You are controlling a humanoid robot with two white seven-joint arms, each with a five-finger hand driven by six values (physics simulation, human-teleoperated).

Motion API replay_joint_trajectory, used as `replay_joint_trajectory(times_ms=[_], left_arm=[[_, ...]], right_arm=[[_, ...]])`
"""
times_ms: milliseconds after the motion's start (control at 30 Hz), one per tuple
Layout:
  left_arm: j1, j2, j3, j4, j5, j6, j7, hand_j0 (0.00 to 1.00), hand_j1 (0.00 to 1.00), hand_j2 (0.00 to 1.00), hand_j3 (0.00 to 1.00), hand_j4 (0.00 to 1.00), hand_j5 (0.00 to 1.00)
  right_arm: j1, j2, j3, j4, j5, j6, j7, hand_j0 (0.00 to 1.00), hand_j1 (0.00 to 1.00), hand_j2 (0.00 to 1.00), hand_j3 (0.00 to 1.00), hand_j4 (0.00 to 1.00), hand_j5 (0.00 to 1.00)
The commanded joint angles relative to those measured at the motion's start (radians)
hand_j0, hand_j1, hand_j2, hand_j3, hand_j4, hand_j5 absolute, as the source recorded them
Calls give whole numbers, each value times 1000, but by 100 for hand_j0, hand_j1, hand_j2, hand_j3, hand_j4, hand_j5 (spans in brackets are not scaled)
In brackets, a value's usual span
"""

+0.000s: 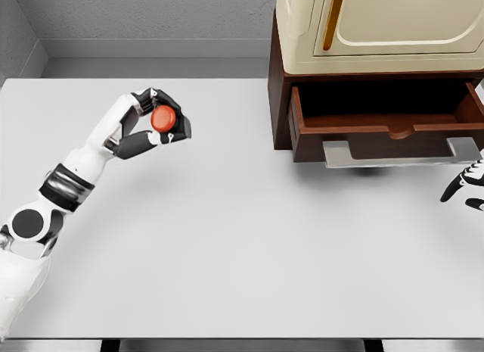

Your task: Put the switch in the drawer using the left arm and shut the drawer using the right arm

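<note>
Right now my left hand point(155, 123) is clasped around the red switch point(163, 119), holding it up off the white surface point(227, 246), well to the left of the open drawer point(386, 125). The drawer sits pulled out under the cream cabinet point(378, 26), its dark inside showing and its silver handle point(401, 151) facing me. My right hand point(467, 187) only shows at the right edge, just below the handle's end, and I cannot tell how its fingers are set. As I see it, the carry is the step in hand: I'd sweep the switch rightward, high enough to clear the drawer's front wall, stop over the middle of the cavity, and only then let go, keeping the right hand away from the drawer meanwhile.
</note>
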Motion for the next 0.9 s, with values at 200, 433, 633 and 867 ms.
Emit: replay_joint_trajectory(times_ms=[200, 433, 633, 867], left_arm=[[-43, -123, -22, -1, -147, 11, 0, 39, 39, 39, 39, 39, 39], [-84, -174, -30, -3, -230, 10, 0, 39, 39, 39, 39, 39, 39], [-103, -235, -30, -4, -343, 10, 0, 39, 39, 39, 39, 39, 39], [-130, -275, -33, -27, -477, 8, 0, 39, 39, 39, 39, 39, 39]], right_arm=[[0, -1, 0, 0, -7, 3, 0, 56, 56, 56, 56, 56, 56], [0, -1, -1, 0, -7, 3, 0, 56, 56, 56, 56, 56, 56], [0, -1, 0, 0, -7, 3, 0, 56, 56, 56, 56, 56, 56], [0, -1, 0, 0, -7, 3, 0, 56, 56, 56, 56, 56, 56]])
